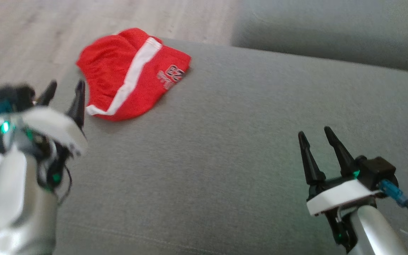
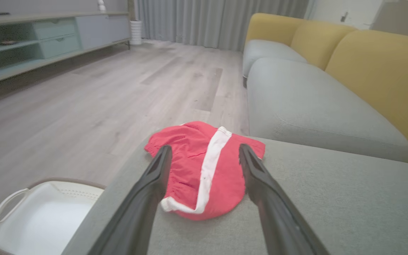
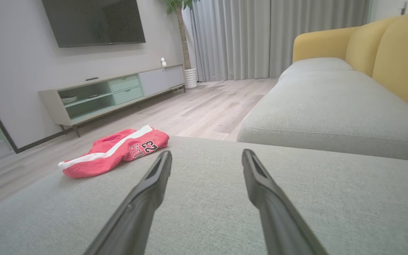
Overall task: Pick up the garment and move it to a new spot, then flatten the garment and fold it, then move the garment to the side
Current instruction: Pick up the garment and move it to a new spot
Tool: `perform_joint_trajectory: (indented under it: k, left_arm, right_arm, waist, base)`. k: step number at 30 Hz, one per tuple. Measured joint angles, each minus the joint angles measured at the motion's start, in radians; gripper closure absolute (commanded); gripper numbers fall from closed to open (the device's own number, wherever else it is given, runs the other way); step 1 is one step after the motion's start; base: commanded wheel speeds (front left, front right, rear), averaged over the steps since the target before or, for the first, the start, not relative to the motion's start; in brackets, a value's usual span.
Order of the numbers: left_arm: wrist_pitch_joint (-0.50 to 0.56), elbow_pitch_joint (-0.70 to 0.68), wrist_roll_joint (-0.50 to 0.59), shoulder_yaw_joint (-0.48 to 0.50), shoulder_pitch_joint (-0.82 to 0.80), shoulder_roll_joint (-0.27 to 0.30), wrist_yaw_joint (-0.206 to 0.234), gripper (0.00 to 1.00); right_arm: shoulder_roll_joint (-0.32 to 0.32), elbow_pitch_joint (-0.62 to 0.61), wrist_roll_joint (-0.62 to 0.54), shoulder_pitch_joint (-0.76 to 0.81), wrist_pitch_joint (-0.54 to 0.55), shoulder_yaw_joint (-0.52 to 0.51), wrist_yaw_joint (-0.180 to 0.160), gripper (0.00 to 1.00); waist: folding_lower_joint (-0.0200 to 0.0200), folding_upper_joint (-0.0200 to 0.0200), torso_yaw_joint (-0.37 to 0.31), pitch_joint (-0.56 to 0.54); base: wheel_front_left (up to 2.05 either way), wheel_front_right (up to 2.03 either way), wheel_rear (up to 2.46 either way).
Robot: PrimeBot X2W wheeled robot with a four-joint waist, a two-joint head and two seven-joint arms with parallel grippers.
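The red garment (image 1: 133, 74) lies at the far left corner of the grey sofa seat (image 1: 225, 141), right at its edge, so the left gripper (image 1: 67, 85), jaws spread wide just beside it, could shove it onto the floor (image 1: 30, 35), while the right gripper (image 1: 314, 132), equally wide, hangs well apart.

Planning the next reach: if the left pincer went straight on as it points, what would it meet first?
Probably the shorts, lying on the cushion just ahead of the left pincer, if low enough.
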Motion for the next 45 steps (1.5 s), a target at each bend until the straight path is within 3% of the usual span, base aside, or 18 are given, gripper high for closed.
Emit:
perform_joint_trajectory:
  k: [8, 17, 23, 24, 27, 34, 45]
  left_arm:
    - [0.188, 0.362, -0.114, 0.034, -0.222, 0.078, -0.030, 0.00]
    - [0.193, 0.640, -0.118, -0.015, -0.292, 0.156, -0.040, 0.00]
    - [0.220, 0.758, -0.097, -0.051, -0.297, 0.184, -0.045, 0.00]
    - [0.222, 0.769, -0.092, -0.056, -0.309, 0.189, -0.047, 0.06]
    - [0.225, 0.795, -0.092, -0.082, -0.338, 0.189, -0.047, 1.00]
    - [0.160, 0.747, -0.092, -0.230, -0.340, 0.191, -0.047, 1.00]
    - [0.161, 0.461, -0.158, -0.633, -0.420, 0.240, -0.047, 1.00]
  right_arm:
    - [-0.033, -0.021, 0.016, -0.069, 0.009, 0.036, 0.000, 0.00]
    - [-0.058, -0.016, 0.046, -0.126, 0.009, 0.056, 0.000, 0.00]
    - [-0.060, -0.002, 0.057, -0.143, 0.000, 0.062, 0.000, 0.00]
    - [-0.060, 0.003, 0.057, -0.143, 0.000, 0.061, 0.000, 0.00]
    - [-0.061, 0.018, 0.058, -0.142, -0.001, 0.060, 0.000, 0.00]
    - [-0.058, 0.041, 0.058, -0.140, -0.006, 0.063, 0.000, 0.00]
    - [-0.039, 0.083, 0.067, -0.096, -0.012, 0.050, 0.000, 0.00]
  waist:
    - [0.0000, 0.0000, -0.131, 0.090]
    - [0.0001, 0.0000, -0.276, 0.192]
    - [0.0001, 0.0000, -0.322, 0.221]
    - [0.0001, 0.0000, -0.324, 0.221]
    - [0.0001, 0.0000, -0.319, 0.210]
    - [0.0001, 0.0000, -0.299, 0.161]
    - [0.0001, 0.0000, -0.307, 0.024]
  base:
    - [0.00, 0.00, 0.00]
    - [0.00, 0.00, 0.00]
    - [0.00, 0.00, 0.00]
    - [0.00, 0.00, 0.00]
    - [0.00, 0.00, 0.00]
    - [0.00, 0.00, 0.00]
    - [0.00, 0.00, 0.00]
